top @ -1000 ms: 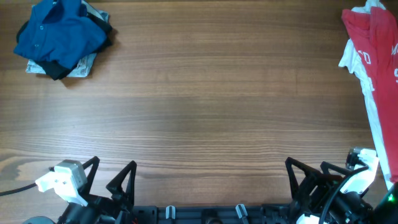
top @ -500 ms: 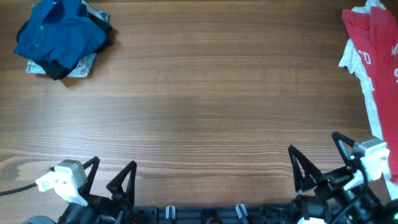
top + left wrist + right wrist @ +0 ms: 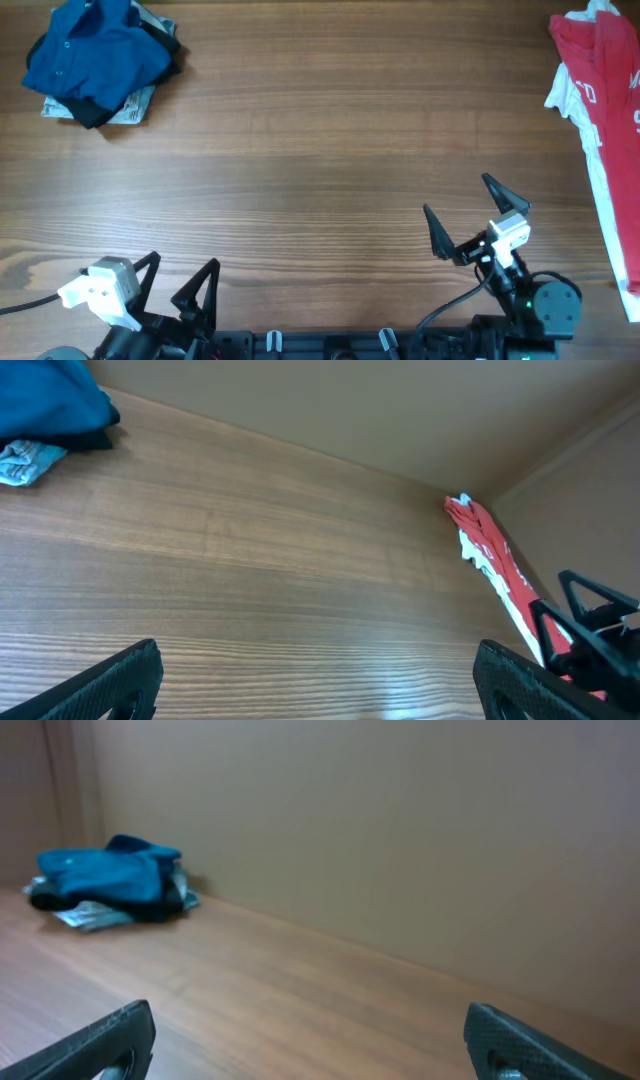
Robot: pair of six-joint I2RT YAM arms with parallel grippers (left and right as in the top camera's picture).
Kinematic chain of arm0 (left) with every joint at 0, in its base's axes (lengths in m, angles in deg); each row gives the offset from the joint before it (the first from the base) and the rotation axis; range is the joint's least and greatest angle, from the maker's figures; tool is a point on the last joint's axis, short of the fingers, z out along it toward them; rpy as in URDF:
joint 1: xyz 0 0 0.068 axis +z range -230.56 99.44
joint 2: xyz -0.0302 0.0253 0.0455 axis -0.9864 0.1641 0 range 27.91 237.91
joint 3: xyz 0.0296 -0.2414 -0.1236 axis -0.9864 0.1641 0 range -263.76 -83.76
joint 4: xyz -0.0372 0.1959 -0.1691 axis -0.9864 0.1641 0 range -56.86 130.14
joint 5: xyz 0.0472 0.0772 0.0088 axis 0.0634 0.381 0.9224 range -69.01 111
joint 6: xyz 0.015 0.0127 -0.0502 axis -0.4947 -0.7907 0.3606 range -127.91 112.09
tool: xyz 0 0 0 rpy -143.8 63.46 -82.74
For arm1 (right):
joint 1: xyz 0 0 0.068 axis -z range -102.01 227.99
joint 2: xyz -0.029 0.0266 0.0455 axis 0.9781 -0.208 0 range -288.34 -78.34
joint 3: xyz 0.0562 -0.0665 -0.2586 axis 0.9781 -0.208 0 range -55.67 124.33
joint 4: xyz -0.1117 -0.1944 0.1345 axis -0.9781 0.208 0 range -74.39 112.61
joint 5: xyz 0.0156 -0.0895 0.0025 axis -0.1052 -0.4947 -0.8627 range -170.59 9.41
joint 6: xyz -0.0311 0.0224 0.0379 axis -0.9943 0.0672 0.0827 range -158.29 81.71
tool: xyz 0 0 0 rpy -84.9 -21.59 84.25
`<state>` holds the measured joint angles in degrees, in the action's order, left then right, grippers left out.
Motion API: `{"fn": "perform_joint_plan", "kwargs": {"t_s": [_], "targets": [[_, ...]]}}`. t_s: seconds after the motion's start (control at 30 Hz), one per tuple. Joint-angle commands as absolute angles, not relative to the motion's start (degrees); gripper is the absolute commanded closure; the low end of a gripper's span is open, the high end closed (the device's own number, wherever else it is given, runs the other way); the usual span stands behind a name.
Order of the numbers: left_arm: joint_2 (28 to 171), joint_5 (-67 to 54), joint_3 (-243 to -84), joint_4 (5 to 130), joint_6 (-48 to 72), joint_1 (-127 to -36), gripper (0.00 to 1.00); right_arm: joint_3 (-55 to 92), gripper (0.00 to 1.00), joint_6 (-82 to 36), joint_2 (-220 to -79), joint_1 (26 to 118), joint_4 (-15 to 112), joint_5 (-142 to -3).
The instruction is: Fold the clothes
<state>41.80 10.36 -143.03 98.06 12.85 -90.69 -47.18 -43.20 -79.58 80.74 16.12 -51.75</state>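
The right gripper (image 3: 460,200) has its jaws spread wide and holds nothing, over the near right part of the table (image 3: 320,170). The left gripper (image 3: 182,263) sits at the near edge, its jaws likewise wide apart and empty. The blue shirt (image 3: 95,50) lies crumpled in the far left corner, on top of a black garment (image 3: 92,117) and a pale printed cloth (image 3: 137,106), possibly another garment. A red-and-white garment (image 3: 600,70) runs along the right edge. Bare wood spans the middle between the two piles.
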Motion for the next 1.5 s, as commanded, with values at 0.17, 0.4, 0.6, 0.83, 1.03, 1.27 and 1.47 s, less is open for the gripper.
{"fn": "perform_joint_plan", "kwargs": {"t_s": [0.17, 0.4, 0.6, 0.83, 1.03, 1.27, 1.47], "targets": [[41.4, 9.5, -142.9, 97.9, 13.6, -91.1, 0.0, -51.7, 0.0, -45.6, -78.5, 78.0, 8.6, -66.8], [41.4, 9.5, -142.9, 97.9, 13.6, -91.1, 0.0, -55.4, 0.0, -36.9, -78.5, 77.3, 10.9, -75.7], [41.4, 9.5, -142.9, 97.9, 13.6, -91.1, 0.0, -55.4, 0.0, -38.3, -78.5, 77.3, 15.4, -76.0], [41.4, 9.5, -142.9, 97.9, 13.6, -91.1, 0.0, -55.4, 0.0, -38.3, -78.6, 77.3, 15.4, -75.9], [41.4, 9.5, -142.9, 97.9, 13.6, -91.1, 0.0, -55.4, 0.0, -38.3, -78.6, 77.3, 15.4, -75.9], [41.4, 9.5, -142.9, 97.9, 13.6, -91.1, 0.0, -55.4, 0.0, -38.3, -78.6, 77.3, 15.4, -75.9], [41.4, 9.1, -142.7, 99.5, 16.2, -90.9, 0.0, -55.4, 0.0, -38.3, -78.6, 77.3, 15.4, -75.9]]}}
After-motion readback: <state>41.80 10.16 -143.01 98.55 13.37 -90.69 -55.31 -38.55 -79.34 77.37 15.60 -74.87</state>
